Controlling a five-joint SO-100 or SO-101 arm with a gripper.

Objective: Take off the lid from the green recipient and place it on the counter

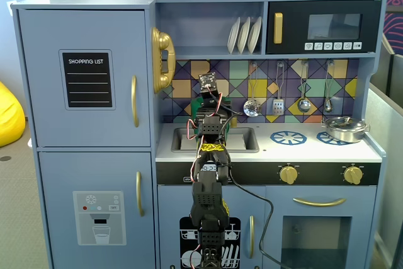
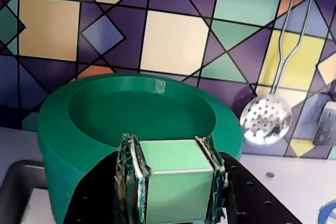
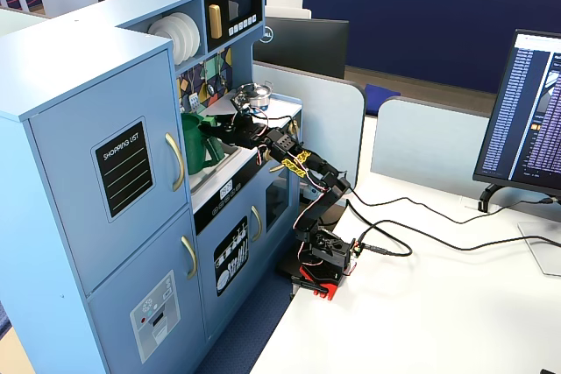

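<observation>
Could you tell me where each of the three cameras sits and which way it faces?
A fixed view: straight in front of the toy kitchen, facing its doors and backsplash; the arm rises up the middle toward the sink.
Wrist view: on the arm, looking along the gripper at the lid and the tiled backsplash; its fingers clamp the lid's light-green handle.
A fixed view: high and off to one side, looking down across the white desk at the kitchen's side and the whole arm.
Shared: both fixed views show the steel pot.

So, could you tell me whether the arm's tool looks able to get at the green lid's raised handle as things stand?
Yes, it seems it already has: in the wrist view the tool is closed around the light-green square handle of the round green plastic lid, with nothing in between.
</observation>
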